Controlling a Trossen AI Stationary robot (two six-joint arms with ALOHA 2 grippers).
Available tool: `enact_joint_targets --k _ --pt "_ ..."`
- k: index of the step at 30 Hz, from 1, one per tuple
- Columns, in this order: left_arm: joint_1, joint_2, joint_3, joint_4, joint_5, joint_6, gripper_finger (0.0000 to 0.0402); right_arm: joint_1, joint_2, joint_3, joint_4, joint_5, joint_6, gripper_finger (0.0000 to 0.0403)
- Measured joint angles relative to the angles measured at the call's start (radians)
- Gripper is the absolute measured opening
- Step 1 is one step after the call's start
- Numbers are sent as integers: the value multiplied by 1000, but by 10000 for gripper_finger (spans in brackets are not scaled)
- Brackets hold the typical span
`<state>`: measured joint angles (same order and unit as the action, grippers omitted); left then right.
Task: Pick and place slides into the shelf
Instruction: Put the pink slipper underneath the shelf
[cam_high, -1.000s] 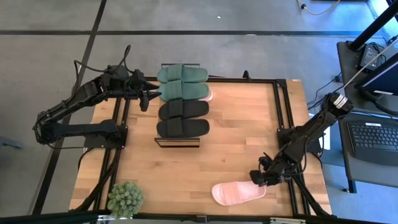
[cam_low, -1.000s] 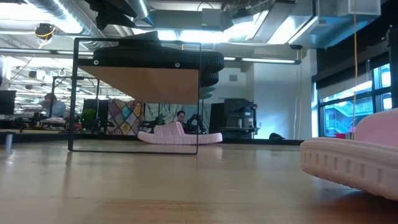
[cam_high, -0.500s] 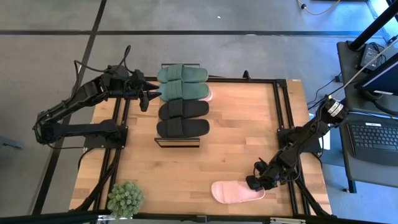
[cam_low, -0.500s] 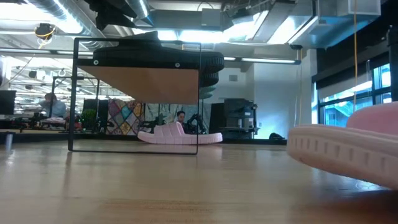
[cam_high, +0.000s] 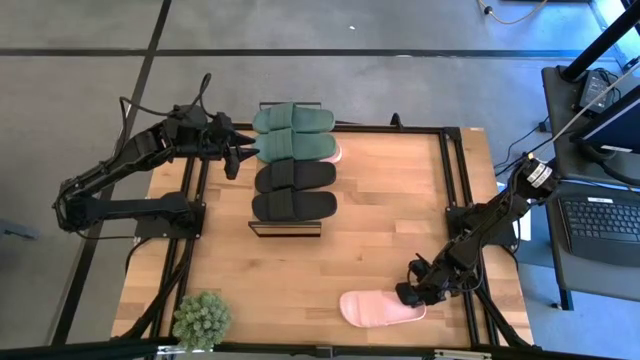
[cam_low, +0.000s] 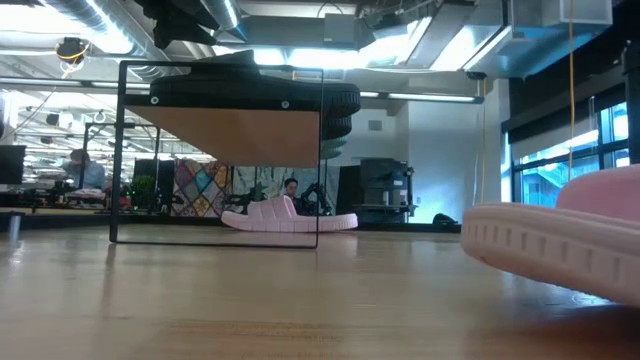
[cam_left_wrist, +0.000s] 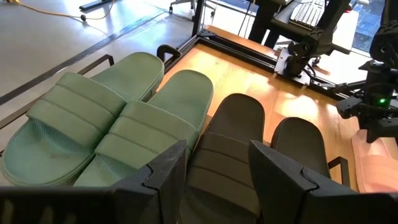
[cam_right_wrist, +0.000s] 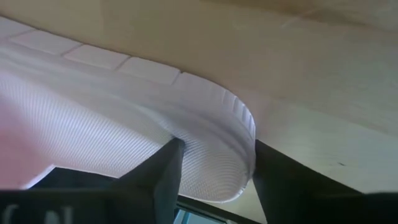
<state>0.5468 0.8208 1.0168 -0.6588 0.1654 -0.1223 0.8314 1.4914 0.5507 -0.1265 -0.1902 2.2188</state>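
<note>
Right gripper (cam_high: 413, 293) clamps the pink slide's (cam_high: 378, 309) heel (grasp step); next, lift toward the shelf (cam_high: 285, 229).

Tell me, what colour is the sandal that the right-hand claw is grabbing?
Pale pink; the slide at the right gripper shows best in the high view.

Two slender arms, matte black throughout, built of jointed segments with loose black cables looping along the left arm (cam_high: 130, 160). White band with a dark marking near the right arm (cam_high: 495, 215)'s upper joint. Angular dark fingers (cam_left_wrist: 158, 174) on the left tool.
</note>
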Motion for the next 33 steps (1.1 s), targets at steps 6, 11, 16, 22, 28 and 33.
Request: enact_joint_targets --k 6,11,16,22,28,33 --pt "0 0 0 0 0 0 165 0 0 0 -4 -20 2 117" --pt "0 0 0 0 0 1 165 0 0 -1 -5 -32 -2 74" --pt "0 0 0 0 0 1 165 0 -8 -2 -3 -31 -5 56" --pt "0 0 0 1 0 1 165 -1 -112 -3 9 134 2 37" --pt "0 1 0 -3 0 1 165 -18 -222 -2 -99 202 28 37" --pt "0 0 0 -3 0 0 165 -23 -332 -3 -211 199 24 34"
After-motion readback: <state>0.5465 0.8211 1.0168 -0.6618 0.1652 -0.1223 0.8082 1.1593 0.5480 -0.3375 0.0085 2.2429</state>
